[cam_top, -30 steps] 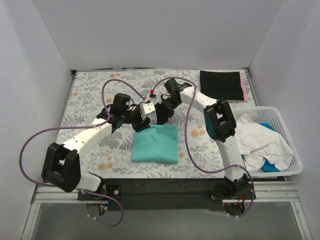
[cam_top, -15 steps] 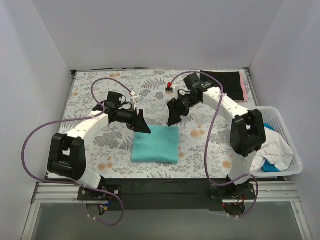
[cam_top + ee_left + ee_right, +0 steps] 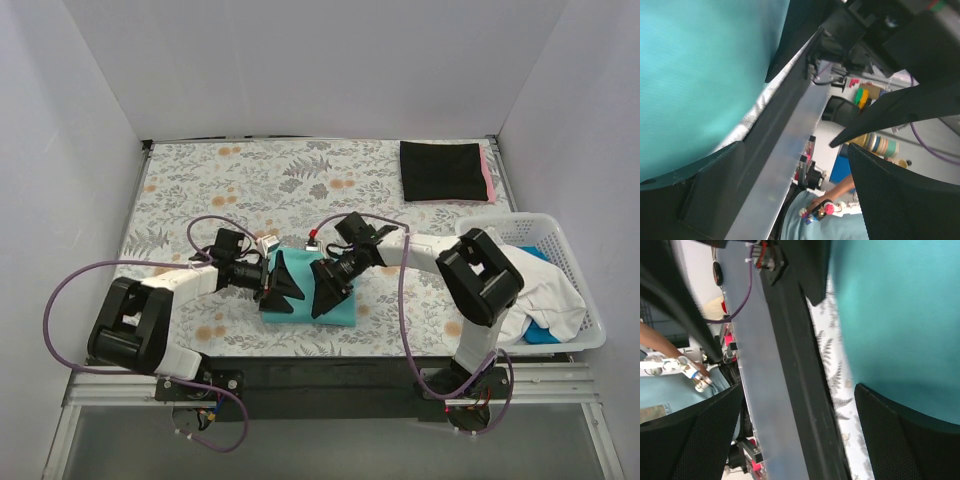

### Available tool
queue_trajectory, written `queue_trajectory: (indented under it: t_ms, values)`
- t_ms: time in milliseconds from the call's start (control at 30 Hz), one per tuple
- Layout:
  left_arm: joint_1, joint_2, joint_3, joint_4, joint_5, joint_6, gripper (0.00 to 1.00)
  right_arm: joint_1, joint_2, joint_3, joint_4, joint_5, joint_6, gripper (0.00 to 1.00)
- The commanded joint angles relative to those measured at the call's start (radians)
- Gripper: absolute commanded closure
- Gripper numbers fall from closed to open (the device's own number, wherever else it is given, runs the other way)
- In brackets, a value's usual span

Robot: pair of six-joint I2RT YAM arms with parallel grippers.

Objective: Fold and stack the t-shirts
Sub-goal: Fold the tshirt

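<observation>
Teal-green t-shirt [image 3: 343, 308] is lying folded right beneath my left gripper [image 3: 283, 286] and right gripper [image 3: 328, 286]. I'm holding both sets of fingers spread wide, probably to pinch its edge for stacking.

The left gripper [image 3: 283, 285] and the right gripper [image 3: 328, 288] hung low over the teal shirt [image 3: 343, 310], side by side, with only a narrow gap between them on their inner sides. Ahead of both, the floral cloth [image 3: 250, 185] lay bare. The black shirt [image 3: 440, 170] and the basket [image 3: 570, 343] stood well apart on the right gripper's outer side.
</observation>
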Motion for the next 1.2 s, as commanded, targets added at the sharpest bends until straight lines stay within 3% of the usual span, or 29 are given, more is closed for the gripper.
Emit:
queue_trajectory:
  t_ms: [0, 200, 367, 467, 633, 767, 867, 933, 1167]
  values:
    - [0.008, 0.051, 0.0, 0.079, -0.103, -0.042, 0.17, -0.023, 0.104, -0.045, 0.073, 0.0, 0.056, 0.02]
    - [0.046, 0.235, 0.052, 0.074, -0.213, 0.007, 0.16, -0.121, 0.241, -0.001, -0.037, 0.214, -0.028, 0.02]
    - [0.077, 0.333, 0.132, 0.113, -0.203, 0.053, 0.16, -0.207, 0.275, 0.12, -0.111, 0.257, -0.092, 0.02]
    - [0.078, 0.331, 0.177, 0.116, -0.163, 0.09, 0.16, -0.237, 0.247, 0.192, -0.12, 0.221, -0.115, 0.02]
    - [0.071, 0.153, 0.175, 0.11, -0.066, 0.069, 0.16, -0.247, 0.112, 0.231, -0.114, 0.116, -0.171, 0.02]
    - [0.036, 0.036, 0.145, 0.165, -0.075, -0.04, 0.15, -0.224, -0.049, 0.071, 0.039, 0.032, -0.028, 0.02]
    - [-0.023, 0.004, 0.083, 0.327, -0.12, -0.19, 0.15, -0.195, -0.092, -0.02, 0.215, -0.002, 0.105, 0.02]
    - [-0.079, 0.014, 0.065, 0.458, -0.169, -0.27, 0.15, -0.203, -0.077, -0.022, 0.248, -0.002, 0.128, 0.02]
    - [-0.15, 0.205, 0.055, 0.639, -0.264, -0.402, 0.14, -0.312, 0.058, -0.011, 0.25, -0.037, 0.185, 0.02]
